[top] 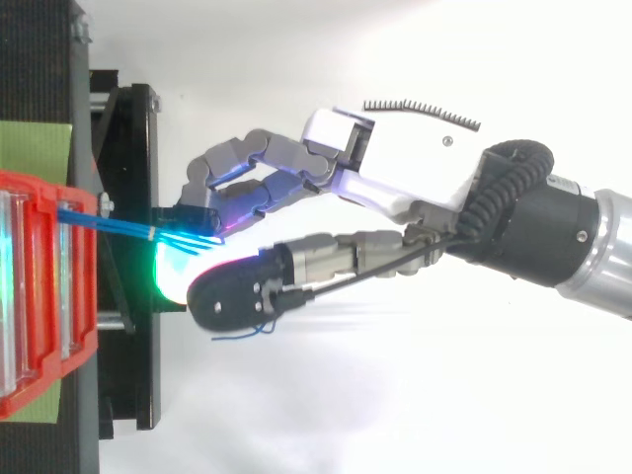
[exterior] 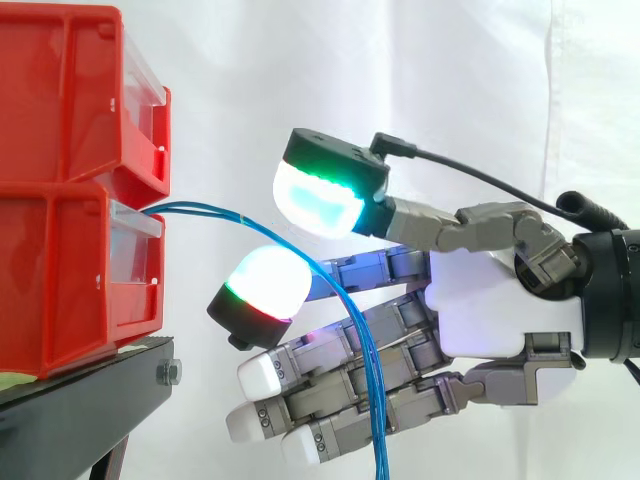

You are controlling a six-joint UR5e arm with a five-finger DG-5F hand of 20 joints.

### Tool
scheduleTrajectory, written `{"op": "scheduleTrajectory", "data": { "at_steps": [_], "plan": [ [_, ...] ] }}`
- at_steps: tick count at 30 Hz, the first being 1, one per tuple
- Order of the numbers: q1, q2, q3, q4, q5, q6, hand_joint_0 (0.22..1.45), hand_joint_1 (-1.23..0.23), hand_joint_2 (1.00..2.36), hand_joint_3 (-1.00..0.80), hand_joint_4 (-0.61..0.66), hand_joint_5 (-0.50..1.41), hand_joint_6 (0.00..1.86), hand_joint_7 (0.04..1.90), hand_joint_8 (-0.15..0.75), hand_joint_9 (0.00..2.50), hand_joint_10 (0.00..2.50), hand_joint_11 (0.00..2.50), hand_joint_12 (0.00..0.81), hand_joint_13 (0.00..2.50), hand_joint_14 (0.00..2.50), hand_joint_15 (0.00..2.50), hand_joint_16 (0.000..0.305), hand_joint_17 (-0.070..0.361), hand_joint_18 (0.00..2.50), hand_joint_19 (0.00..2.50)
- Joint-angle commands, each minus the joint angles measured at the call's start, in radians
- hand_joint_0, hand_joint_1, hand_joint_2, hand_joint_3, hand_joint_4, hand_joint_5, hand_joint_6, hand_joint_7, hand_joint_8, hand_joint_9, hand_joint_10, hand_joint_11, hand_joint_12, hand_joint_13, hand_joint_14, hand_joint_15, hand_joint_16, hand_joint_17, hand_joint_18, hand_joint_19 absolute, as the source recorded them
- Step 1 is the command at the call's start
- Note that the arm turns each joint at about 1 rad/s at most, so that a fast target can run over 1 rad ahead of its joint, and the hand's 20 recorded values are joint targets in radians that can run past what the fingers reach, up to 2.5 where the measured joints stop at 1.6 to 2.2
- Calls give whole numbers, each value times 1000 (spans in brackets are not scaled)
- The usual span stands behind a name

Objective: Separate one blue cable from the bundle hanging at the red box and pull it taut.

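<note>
Beside the stacked red plastic boxes (exterior: 60,270), your white robot hand (exterior: 490,300) is partly open, thin blue cables (top: 118,225) hanging past its bent fingers (exterior: 290,362).

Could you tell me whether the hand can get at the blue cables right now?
Probably yes: the partly open hand sits right at the blue cables, which arc from the red bin and seem to pass between its glowing pads.

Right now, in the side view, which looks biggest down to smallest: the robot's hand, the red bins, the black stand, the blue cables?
1. hand, possibly nearer the camera
2. red bins, cut off at the edge, so first and second are unsure
3. black stand, also cut off
4. blue cables, thin strands
</note>
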Motion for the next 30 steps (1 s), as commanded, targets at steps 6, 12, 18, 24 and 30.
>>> {"op": "scheduleTrajectory", "data": {
  "at_steps": [6, 12, 18, 24, 30],
  "plan": [
    [-2, 0, 0, 0, 0, 1, 623, -513, 1022, -275, 184, -169, 846, 1052, 314, 857, 15, 457, 268, 526, 3, 93, 36, 80, 487, 283],
    [-4, 1, 0, 0, 0, 0, 630, -683, 1027, -143, 183, -184, 877, 1085, 320, 833, 19, 504, 276, 514, 3, 97, 36, 82, 484, 282],
    [-5, 0, 1, -3, -1, 0, 682, -760, 1022, -245, 128, -207, 892, 998, 311, 795, 20, 562, 289, 494, 4, 104, 39, 87, 476, 280],
    [-8, 1, 1, -1, -3, 1, 737, -767, 1007, -419, 125, -216, 893, 953, 305, 778, 18, 584, 293, 486, 4, 98, 39, 88, 469, 274],
    [-13, 1, 6, -3, -5, 1, 763, -768, 1000, -500, 131, -217, 893, 892, 297, 770, 20, 588, 291, 487, 3, 95, 39, 88, 478, 249]
  ]
}}
